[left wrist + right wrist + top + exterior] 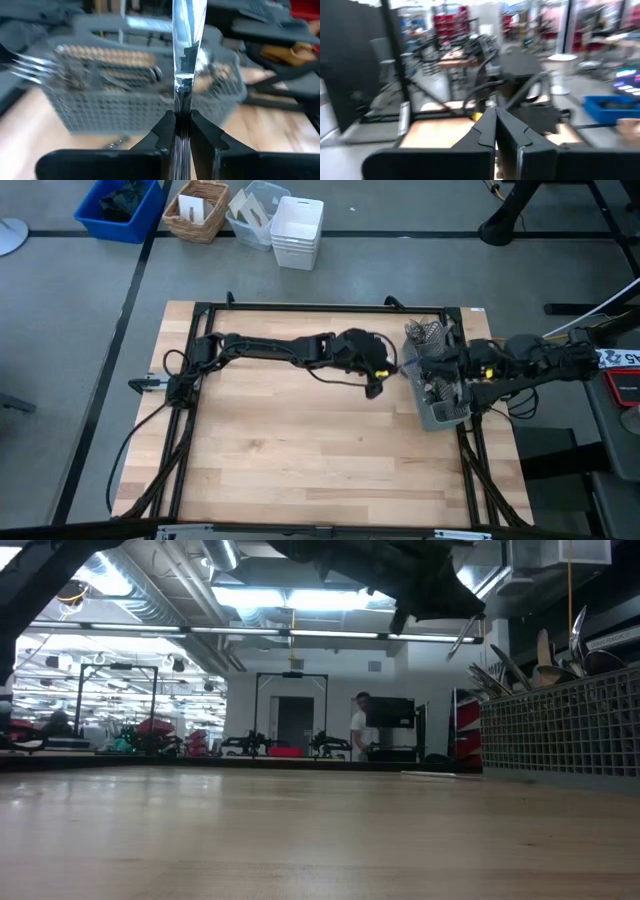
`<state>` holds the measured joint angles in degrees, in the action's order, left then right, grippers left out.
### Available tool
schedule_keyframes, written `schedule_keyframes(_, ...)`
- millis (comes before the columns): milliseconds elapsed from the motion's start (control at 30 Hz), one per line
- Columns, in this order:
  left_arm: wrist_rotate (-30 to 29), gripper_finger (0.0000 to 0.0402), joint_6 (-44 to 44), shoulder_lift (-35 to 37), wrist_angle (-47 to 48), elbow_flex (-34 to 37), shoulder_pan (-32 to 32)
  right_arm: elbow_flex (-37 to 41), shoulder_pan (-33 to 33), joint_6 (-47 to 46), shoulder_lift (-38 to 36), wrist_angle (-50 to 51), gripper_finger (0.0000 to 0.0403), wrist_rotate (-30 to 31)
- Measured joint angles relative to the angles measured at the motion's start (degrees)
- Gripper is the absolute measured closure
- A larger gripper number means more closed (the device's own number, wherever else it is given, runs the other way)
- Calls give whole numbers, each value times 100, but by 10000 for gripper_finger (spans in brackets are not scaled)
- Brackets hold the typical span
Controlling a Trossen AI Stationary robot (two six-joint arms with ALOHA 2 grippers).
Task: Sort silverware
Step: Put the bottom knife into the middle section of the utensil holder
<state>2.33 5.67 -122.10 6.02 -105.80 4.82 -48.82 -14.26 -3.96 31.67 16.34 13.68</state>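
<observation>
One left end effector (182, 131) grips an upright knife (186, 60).

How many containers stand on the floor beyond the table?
4, in a row: blue bin, wicker basket, clear tub, white bin. Others may lie outside the view.

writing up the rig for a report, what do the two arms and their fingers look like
Both arms are dark, near-black jointed links with black cables trailing off them. The left arm has a small yellow mark near its wrist; the right arm shows a similar yellow spot. Each ends in two flat, angular black fingers, tapering toward the tip, matched on the right fingers.
</observation>
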Motion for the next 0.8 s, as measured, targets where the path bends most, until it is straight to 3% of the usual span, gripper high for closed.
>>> schedule_keyframes(300,-46,373,44,2,-1088,0,345,-4,0,272,-626,136,391,1513)
schedule_keyframes(567,-55,373,-11,2,-1503,0,391,-4,4,303,-715,639,391,3118)
schedule_keyframes(800,-46,373,-11,2,-1771,0,350,-4,4,301,-639,768,391,3533)
